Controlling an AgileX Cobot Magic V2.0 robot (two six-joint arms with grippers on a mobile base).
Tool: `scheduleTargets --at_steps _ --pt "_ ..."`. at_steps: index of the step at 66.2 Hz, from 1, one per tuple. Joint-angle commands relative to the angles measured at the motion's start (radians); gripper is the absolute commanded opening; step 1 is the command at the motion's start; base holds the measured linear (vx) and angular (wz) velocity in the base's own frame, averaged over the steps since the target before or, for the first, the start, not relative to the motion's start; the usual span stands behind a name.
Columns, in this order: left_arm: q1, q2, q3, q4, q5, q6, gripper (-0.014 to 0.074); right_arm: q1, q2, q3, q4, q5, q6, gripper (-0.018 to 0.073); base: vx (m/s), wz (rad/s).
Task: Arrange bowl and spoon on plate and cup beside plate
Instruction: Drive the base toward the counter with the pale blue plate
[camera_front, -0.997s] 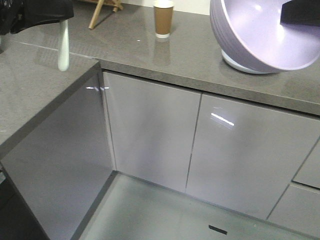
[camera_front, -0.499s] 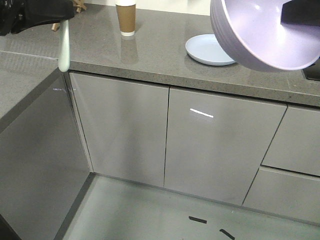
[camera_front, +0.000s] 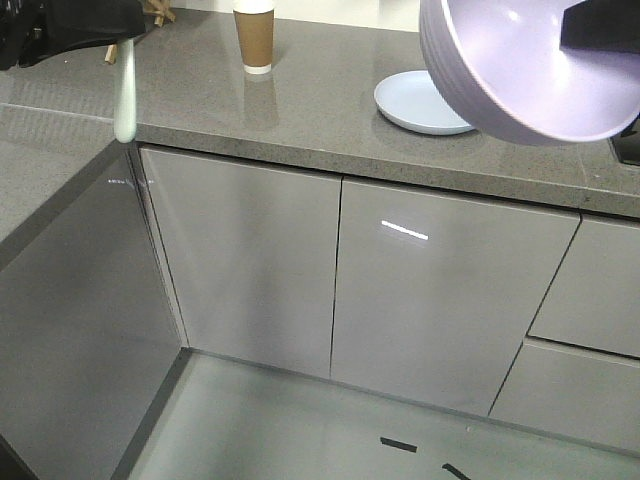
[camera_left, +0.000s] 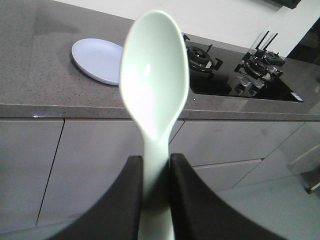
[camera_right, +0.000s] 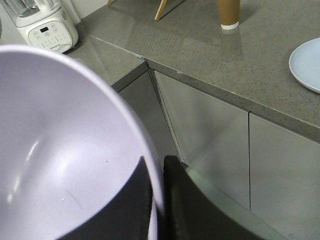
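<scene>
Up close, both arms are loaded and hang off the near side of the worktop. The left gripper (camera_left: 156, 162) has its jaws clamped on the handle of the spoon (camera_left: 155, 85). The right gripper (camera_right: 156, 165) pinches the rim of the bowl (camera_right: 60, 150), one finger inside and one outside, with the bowl tipped on its side in the air.

By my reading this is the carry-in step, and nothing has been set down yet. The next move looks like bringing the bowl over the plate (camera_front: 415, 100), levelling it and lowering it inside the rim. The spoon would follow.

Below the held items are the cabinet fronts (camera_front: 240, 260) and the front edge of the countertop (camera_front: 320, 110), which each arm has to clear before it descends.

Further back, the plate lies flat and bare near that edge, with open stone around it. The cup (camera_front: 255, 38) stands upright to its left, well apart from it, so it will want moving beside the plate. A hob (camera_left: 235, 75) lies to the plate's right, and a blender (camera_right: 44, 25) sits on the far-left counter.
</scene>
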Motion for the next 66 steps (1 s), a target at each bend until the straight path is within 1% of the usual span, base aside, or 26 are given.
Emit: scheduleTargets --at_steps 1,66 --pt "0.002 -0.029 -0.025 -0.056 -0.039 0.002 -0.0007 -0.003 -0.021 -0.029 0.048 -0.053 -0.004 -0.0011 0.04 -0.03" --pt "0.002 -0.029 -0.025 -0.056 -0.039 0.002 -0.0007 -0.003 -0.021 -0.029 0.048 -0.053 -0.004 -0.0011 0.06 -0.07"
